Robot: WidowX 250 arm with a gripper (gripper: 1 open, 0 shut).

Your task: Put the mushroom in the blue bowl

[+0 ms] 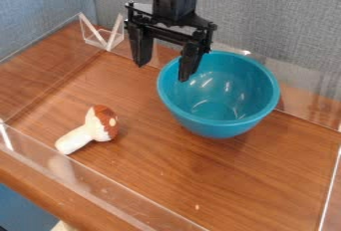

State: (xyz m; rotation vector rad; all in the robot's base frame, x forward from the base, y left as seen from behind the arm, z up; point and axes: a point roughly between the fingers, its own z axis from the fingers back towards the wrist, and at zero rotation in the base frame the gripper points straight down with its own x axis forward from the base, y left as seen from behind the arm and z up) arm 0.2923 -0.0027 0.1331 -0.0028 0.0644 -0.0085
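The mushroom (88, 129) lies on its side on the wooden table at the lower left, cream stem pointing toward the front corner and reddish-brown cap toward the right. The blue bowl (220, 96) stands upright right of centre and holds nothing. My gripper (166, 62) hangs pointing down over the bowl's left rim, well above and to the right of the mushroom. Its two black fingers stand wide apart, open, with nothing between them.
A low clear plastic wall (40, 145) runs around the wooden table (200, 175). A clear stand (100, 34) sits at the back left. Bare wood lies between the mushroom and the bowl.
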